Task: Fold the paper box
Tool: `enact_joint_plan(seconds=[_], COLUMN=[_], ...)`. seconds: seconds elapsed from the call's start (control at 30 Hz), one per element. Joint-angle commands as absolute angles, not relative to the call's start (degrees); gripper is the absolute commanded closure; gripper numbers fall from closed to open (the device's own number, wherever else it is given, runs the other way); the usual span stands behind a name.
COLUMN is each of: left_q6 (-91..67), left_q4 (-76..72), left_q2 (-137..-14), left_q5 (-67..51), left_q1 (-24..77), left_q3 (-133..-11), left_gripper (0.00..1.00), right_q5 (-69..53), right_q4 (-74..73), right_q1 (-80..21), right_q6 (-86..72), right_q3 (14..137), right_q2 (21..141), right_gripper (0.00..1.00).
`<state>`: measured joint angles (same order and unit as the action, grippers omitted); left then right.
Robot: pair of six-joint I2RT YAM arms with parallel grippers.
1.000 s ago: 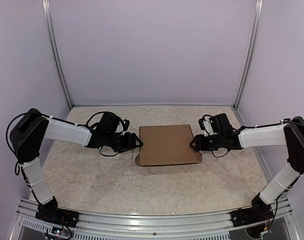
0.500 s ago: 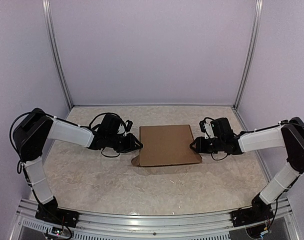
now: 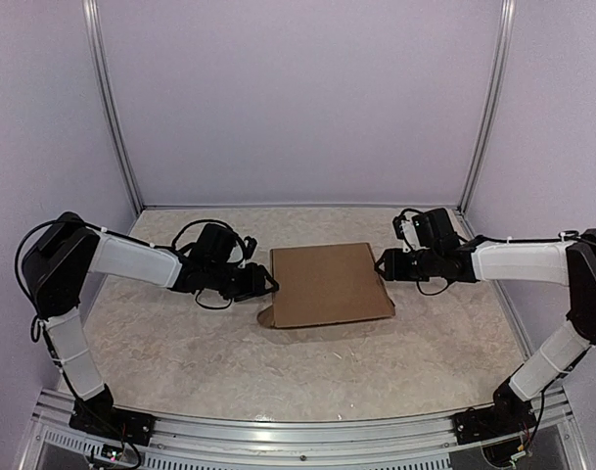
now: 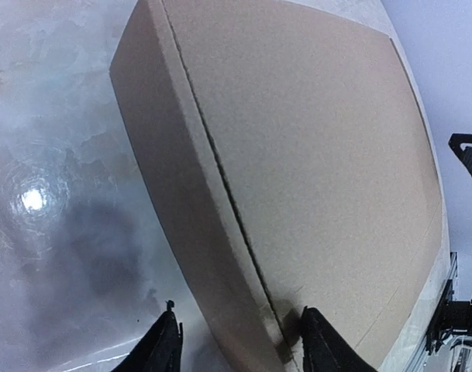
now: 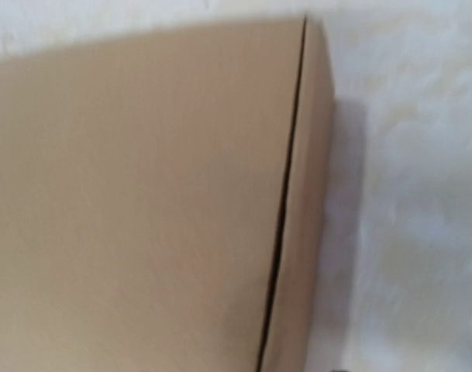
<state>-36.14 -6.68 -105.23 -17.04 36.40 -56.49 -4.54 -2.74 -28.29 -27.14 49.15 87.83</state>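
Centrally, paper box [image 3: 329, 285], between left hand [image 3: 271, 284], right hand [image 3: 380, 265]

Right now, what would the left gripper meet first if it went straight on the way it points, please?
Probably the side wall of the plain brown cardboard box; depth is unclear.

The paper box [image 3: 329, 284] lies on the counter [image 3: 278, 367], left pincer [image 3: 269, 284] at its nine o'clock edge, right pincer [image 3: 381, 264] by its two o'clock corner.
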Motion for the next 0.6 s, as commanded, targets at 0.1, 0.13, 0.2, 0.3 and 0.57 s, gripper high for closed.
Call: enact_joint_plan(seconds=[0.1,0.13,0.2,0.3,0.57], left_q6=[-33.1,-33.01,-32.96,-33.46,-34.59], left_q4=[-0.63,-0.81,-1.46,-3.21,-8.52], left_q2=[-103.14,-103.42,-103.91,-104.7,-105.12], left_q5=[-15.55,-15.94,-17.02,-18.76,-22.42], left_q1=[35.11,35.0,34.89,34.85,34.46], left_q3=[-56.77,-57.18,-57.92,-58.41,-57.24], left_gripper=[0.37,0.35,0.32,0.28,0.18], right_q5=[-3.13,-3.3,-3.85,-4.54,-6.87], right_q4=[-5.25,-5.07,-4.53,-3.8,-2.1], right_q1=[-26.87,-26.78,-26.48,-26.13,-25.26], right_q6=[-25.55,-25.68,-26.13,-26.5,-27.35], right_q3=[55.12,55.72,56.78,58.15,59.67], right_q2=[90.23,91.11,92.58,94.92,100.24], right_gripper=[0.51,0.51,0.52,0.54,0.67])
